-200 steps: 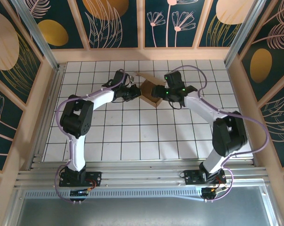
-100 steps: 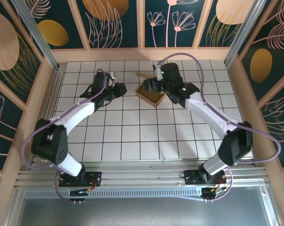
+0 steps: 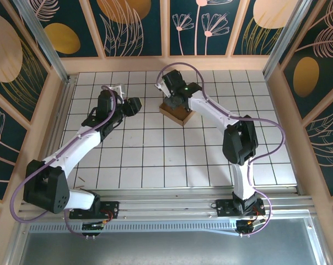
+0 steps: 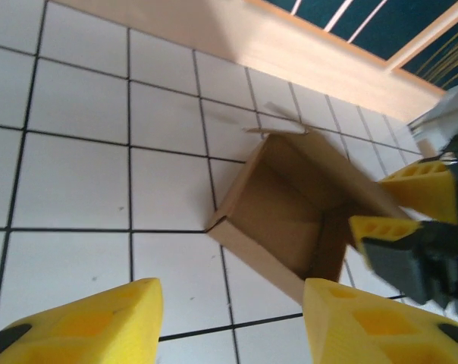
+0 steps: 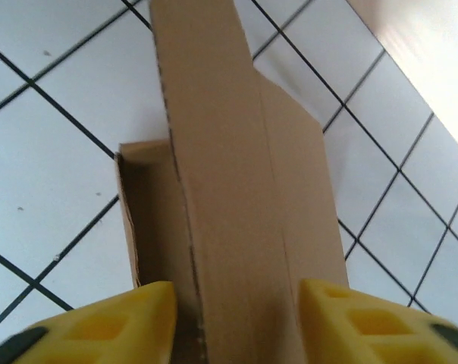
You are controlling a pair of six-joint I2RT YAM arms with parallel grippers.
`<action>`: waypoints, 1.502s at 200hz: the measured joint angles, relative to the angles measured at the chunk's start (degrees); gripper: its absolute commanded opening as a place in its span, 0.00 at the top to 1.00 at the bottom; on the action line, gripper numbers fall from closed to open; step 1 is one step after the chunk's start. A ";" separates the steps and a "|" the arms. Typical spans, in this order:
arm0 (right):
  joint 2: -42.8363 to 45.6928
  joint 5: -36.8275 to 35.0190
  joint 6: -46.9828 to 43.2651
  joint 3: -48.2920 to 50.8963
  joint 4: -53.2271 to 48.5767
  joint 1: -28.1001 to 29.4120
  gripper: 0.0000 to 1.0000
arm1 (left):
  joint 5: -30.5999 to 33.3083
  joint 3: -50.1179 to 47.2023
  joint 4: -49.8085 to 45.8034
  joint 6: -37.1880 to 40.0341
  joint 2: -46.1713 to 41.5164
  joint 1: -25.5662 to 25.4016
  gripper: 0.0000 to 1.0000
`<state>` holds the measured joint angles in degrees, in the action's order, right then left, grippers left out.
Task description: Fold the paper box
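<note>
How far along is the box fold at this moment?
Done: the paper box stands as an open tray with its side walls up. In hand: the right gripper straddles the raised lid flap; grip unclear. The left gripper hangs open, clear of the box. Left: fold the lid down and tuck it shut.

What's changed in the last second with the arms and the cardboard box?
The left gripper backed off leftward from the paper box, open and empty. The right gripper swung from the box's right side to above its far edge, straddling a raised flap. The box stayed put.
</note>
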<state>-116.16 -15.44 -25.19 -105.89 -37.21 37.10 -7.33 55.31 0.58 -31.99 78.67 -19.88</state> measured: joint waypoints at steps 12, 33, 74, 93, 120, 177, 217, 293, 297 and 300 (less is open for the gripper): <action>-0.09 -0.83 -2.03 -0.72 -0.63 -0.22 0.69 | 0.37 -0.63 -0.44 0.35 0.04 0.46 0.45; -0.09 -1.75 -4.96 -1.64 -1.33 -0.59 0.83 | 0.70 -0.68 -1.07 0.52 0.52 1.44 0.44; -0.02 -0.52 -10.49 -1.62 -2.54 -1.03 0.93 | 1.44 -0.68 -2.38 1.40 0.92 2.54 0.43; 0.17 1.55 -12.50 -1.62 -3.41 -1.11 0.97 | 1.44 -0.68 -2.80 1.81 1.09 2.60 0.43; 0.87 4.92 -15.47 -1.62 -4.28 -1.11 0.97 | 1.40 -0.68 -3.45 1.77 1.11 2.91 0.44; 5.14 11.15 -20.00 -0.85 -5.29 -1.01 0.98 | 0.90 1.36 -5.35 0.72 2.45 4.39 0.48; 6.51 12.81 -21.70 -0.72 -5.29 -0.90 0.99 | -5.27 2.51 -3.04 -0.92 8.68 4.57 0.56; 6.51 14.23 -22.73 1.07 -5.31 -0.24 0.99 | -13.14 18.40 -2.05 -4.35 27.87 8.24 0.89; 6.51 14.29 -22.75 1.07 -5.31 -0.24 0.99 | -13.73 19.54 -1.90 -4.35 28.87 8.41 0.90; 6.51 14.29 -22.80 1.07 -5.31 -0.24 0.99 | -14.40 20.35 -1.64 -4.59 29.79 8.55 0.91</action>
<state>-109.65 -1.15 -47.99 -104.81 -42.52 36.86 -21.74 75.66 -1.06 -36.58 108.47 -11.33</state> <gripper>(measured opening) 0.069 0.111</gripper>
